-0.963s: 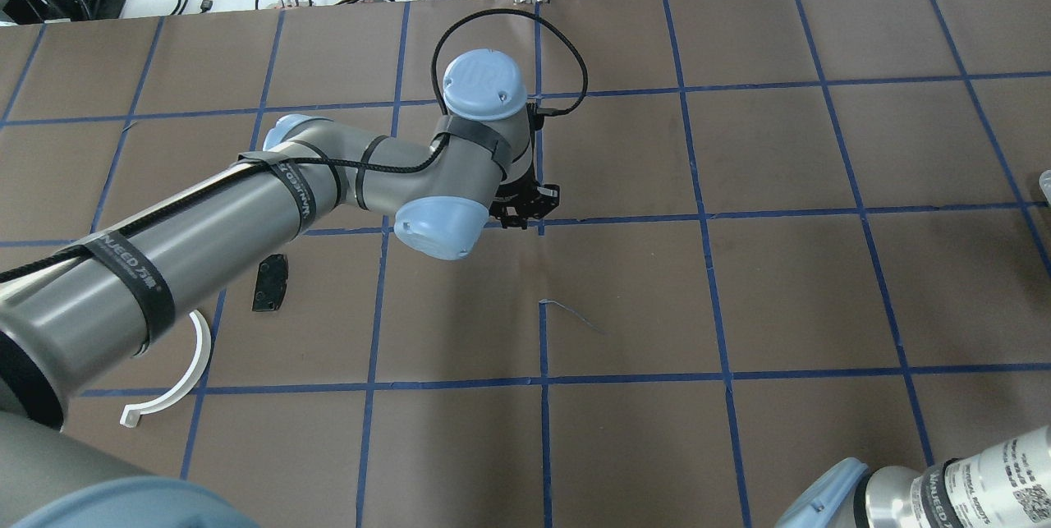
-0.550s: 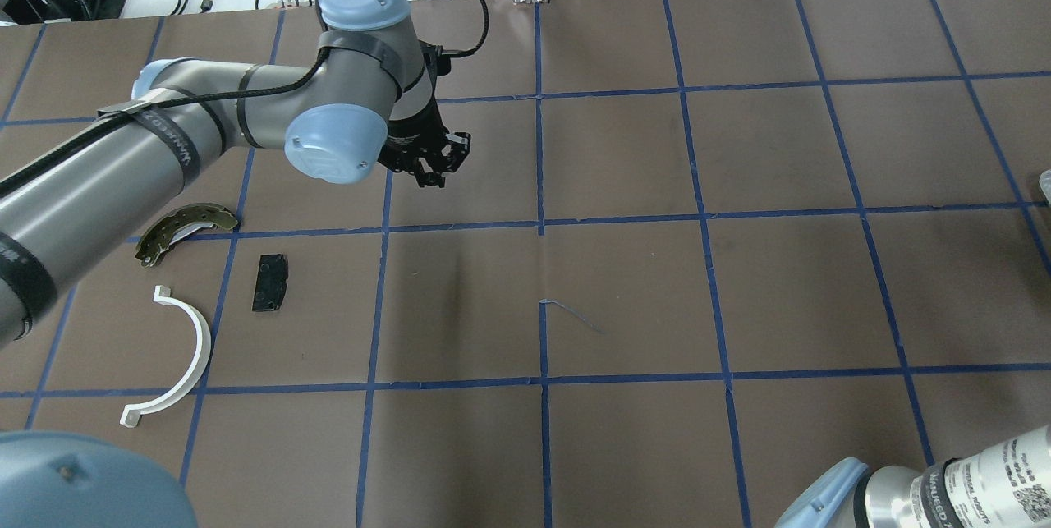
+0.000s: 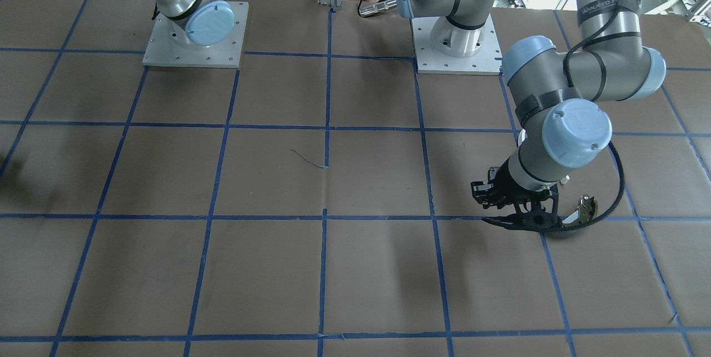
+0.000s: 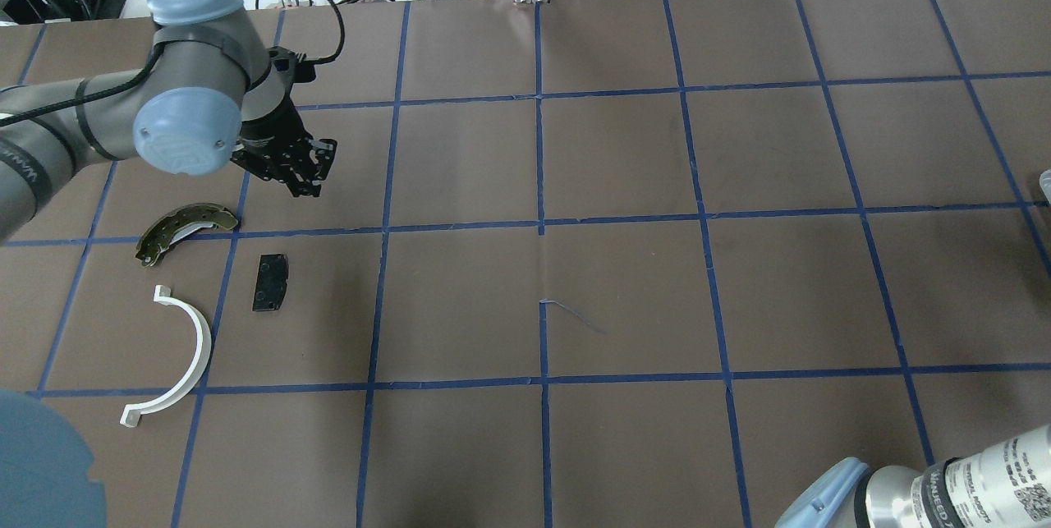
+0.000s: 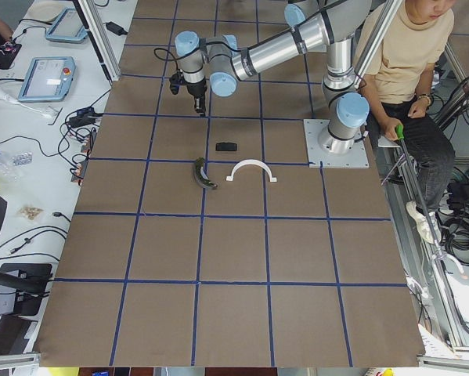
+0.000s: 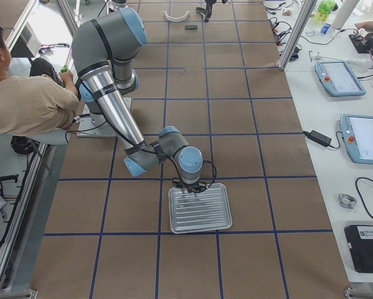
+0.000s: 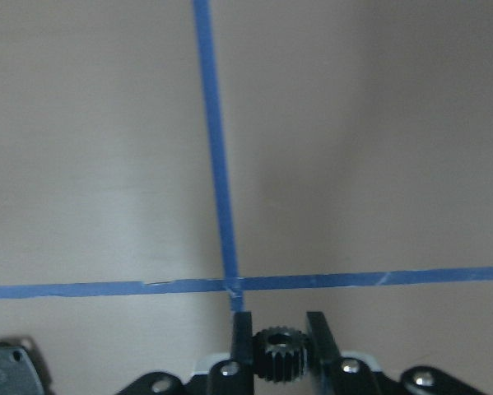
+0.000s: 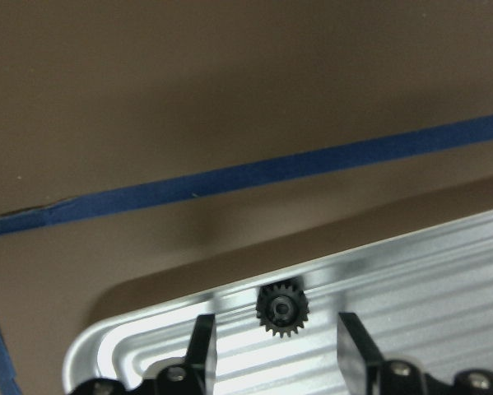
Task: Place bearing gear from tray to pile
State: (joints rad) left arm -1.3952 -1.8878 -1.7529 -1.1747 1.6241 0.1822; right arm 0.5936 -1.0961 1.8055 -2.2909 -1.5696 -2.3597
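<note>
Bearing gear [image 7: 281,353]: small, black, with fine teeth around and a round hole in the middle; it sits between the two fingers of the left gripper [image 7: 279,327].
Left gripper: clamped on the bearing gear from both sides, over the brown paper near a crossing of blue tape lines, toward the table end on the robot's left and the far edge.
What only the left wrist view gives: the gear itself; in the overhead and front-facing views the black claw hides it.
Pile: olive-green brake shoe [image 4: 185,230], flat black pad [image 4: 270,283] and white half-ring [image 4: 185,347], lying apart from each other near the table's left end; the black pad is the nearest one to the left gripper.
Second gear [image 8: 282,309]: same black toothed look, lying flat on the ribbed metal tray [image 8: 444,280], close to its rim.
Right gripper [image 8: 276,321]: fingers spread apart, one on each side of the second gear, not touching it.
Tray place: toward the table's right end; only the exterior right view shows it whole.
</note>
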